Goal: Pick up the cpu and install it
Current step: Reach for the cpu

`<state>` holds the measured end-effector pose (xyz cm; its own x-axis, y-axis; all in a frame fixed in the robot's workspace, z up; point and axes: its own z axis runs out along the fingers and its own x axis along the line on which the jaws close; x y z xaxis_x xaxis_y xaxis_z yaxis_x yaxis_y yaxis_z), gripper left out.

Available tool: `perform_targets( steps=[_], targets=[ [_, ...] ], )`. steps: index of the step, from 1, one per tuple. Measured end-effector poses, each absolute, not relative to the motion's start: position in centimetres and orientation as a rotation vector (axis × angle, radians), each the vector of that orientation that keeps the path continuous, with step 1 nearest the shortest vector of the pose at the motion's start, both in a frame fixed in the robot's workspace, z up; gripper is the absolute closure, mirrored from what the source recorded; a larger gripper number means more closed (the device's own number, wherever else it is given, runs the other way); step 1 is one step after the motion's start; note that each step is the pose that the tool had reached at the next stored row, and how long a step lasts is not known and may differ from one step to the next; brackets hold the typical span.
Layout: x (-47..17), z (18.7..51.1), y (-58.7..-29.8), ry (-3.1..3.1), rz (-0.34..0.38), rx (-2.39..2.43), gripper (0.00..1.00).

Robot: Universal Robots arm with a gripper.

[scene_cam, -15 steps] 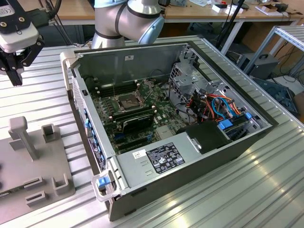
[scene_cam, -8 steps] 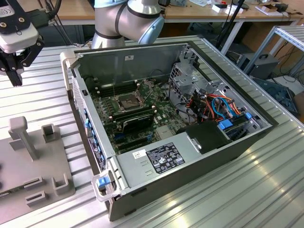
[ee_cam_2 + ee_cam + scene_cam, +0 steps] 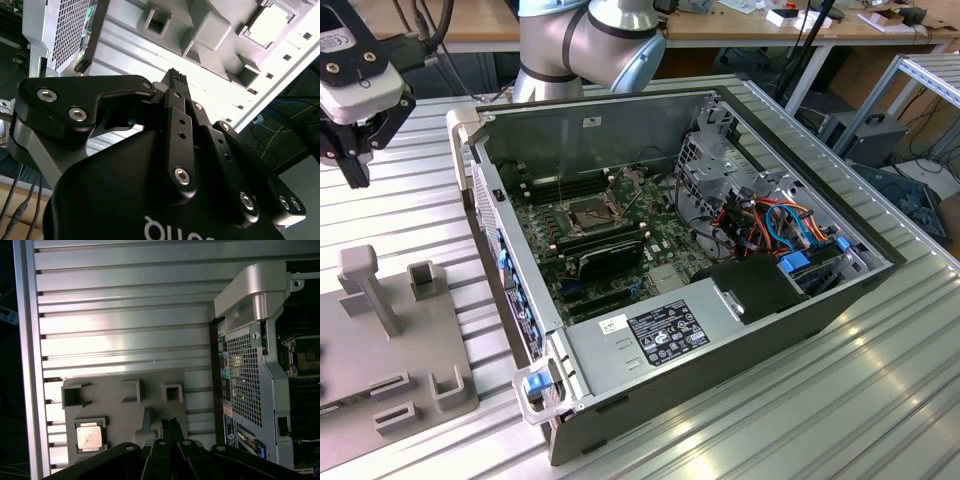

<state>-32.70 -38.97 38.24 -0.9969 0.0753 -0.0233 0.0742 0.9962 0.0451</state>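
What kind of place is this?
Probably a robotics lab bench for computer assembly: an open computer case sits on a slatted aluminium table with a robot arm next to it, and a grey fixture tray holds the cpu.

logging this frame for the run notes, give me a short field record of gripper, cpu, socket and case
gripper: shut, holding nothing, above the table near the holder plate
cpu: lying flat in a square recess of the holder plate, apart from the gripper
socket: on the board inside the case, dark centre showing
case: open, lying on the table beside the holder plate
task state: cpu not yet picked up
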Motion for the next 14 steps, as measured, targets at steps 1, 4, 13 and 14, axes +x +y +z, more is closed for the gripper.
perform_targets(
  steps=[1,4,13,14],
  targets=[
    [-32.7,38.09,-38.97,3.114,0.069,0.117,0.89],
    [-32.7,37.95,-38.97,3.114,0.069,0.117,0.89],
    [-32.7,37.58,-38.97,3.114,0.069,0.117,0.89],
    [-32.7,37.44,-38.97,3.114,0.069,0.117,0.89]
  ],
)
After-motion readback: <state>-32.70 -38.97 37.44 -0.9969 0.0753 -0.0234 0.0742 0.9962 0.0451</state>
